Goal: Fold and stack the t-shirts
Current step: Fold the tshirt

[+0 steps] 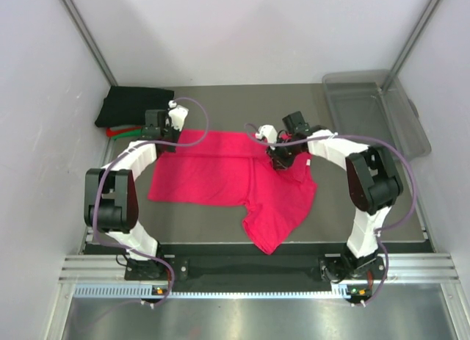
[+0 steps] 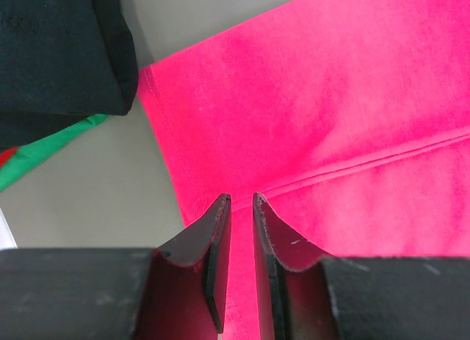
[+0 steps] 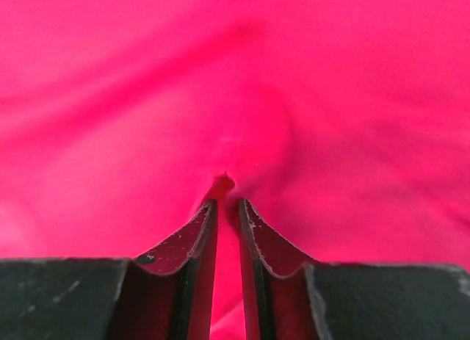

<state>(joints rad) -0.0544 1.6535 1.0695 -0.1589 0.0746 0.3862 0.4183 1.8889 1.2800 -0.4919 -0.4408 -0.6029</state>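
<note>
We judge folding begun: right gripper (image 3: 226, 202) clamps the far side of the bright pinkish-red cotton t-shirt (image 1: 220, 171); next, lift evenly nearward.

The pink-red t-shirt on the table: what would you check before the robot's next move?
1. Right pincer pinching the bright pink-red cotton t-shirt: ok, fabric puckers at its tips.
2. Left pincer gripping the hem: not ok, it is above the fabric.
3. T-shirt lying flat: not ok, near part rumpled.
4. Folded black t-shirt apart from it: ok.
5. Clear plastic bin out of the way: ok.
</note>
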